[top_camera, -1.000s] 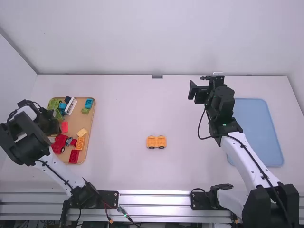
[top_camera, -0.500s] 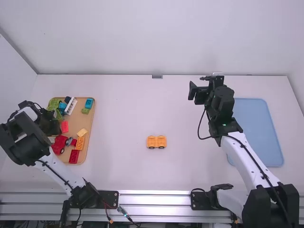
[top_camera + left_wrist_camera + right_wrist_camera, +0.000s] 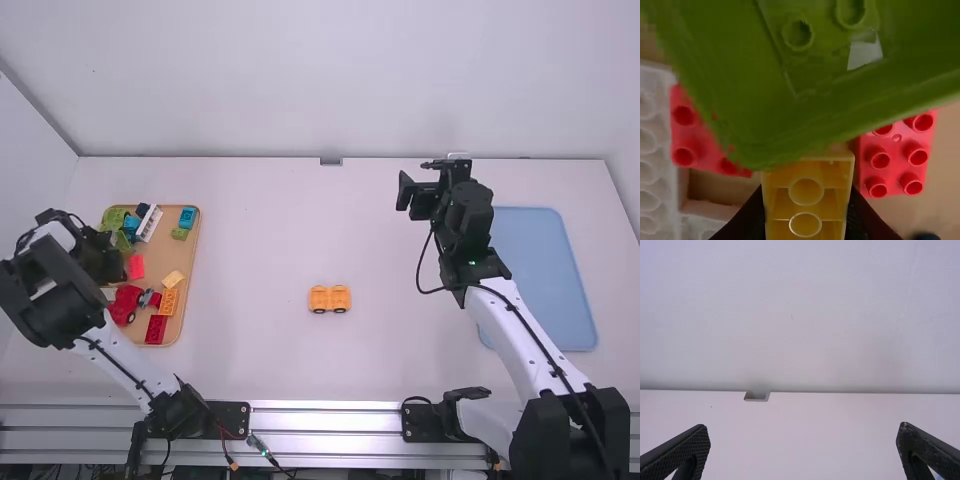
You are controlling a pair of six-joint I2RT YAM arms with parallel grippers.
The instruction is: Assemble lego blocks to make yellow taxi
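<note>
Both arms and the yellow car piece (image 3: 329,298) keep their places since the earlier high-view frames; no shift that I can make out.

Nearest, left side: my left pincer (image 3: 104,262) is down at the wooden tray (image 3: 158,254). Left wrist view: it is clamped on a yellow block (image 3: 807,192), one finger on each side. A large green piece (image 3: 760,100) lies across much of that view, nearer the lens than the rest, its edge overlapping the yellow block's top end. Beside the block, on opposite sides: two red studded blocks (image 3: 895,160) (image 3: 687,132). White studded piece (image 3: 650,145) next to one of them.

Tray contents in the high view, near edge first: dark red block (image 3: 156,329); red vehicle piece (image 3: 124,304); orange block (image 3: 168,301); pale orange block (image 3: 173,279); light green block (image 3: 180,234); white piece (image 3: 148,223); blue block (image 3: 187,217).

Mid-table (image 3: 260,250), well apart from both trays: the car piece, upright, two dark wheels visible along its near side. Blue tray (image 3: 545,270) at the right, partly behind my right arm.

Farther out: my right pincer (image 3: 415,177), above the table, fingers wide apart, the gap between them empty. Farthest: small notch (image 3: 331,161) at the table's far edge, then pale wall (image 3: 330,80).
</note>
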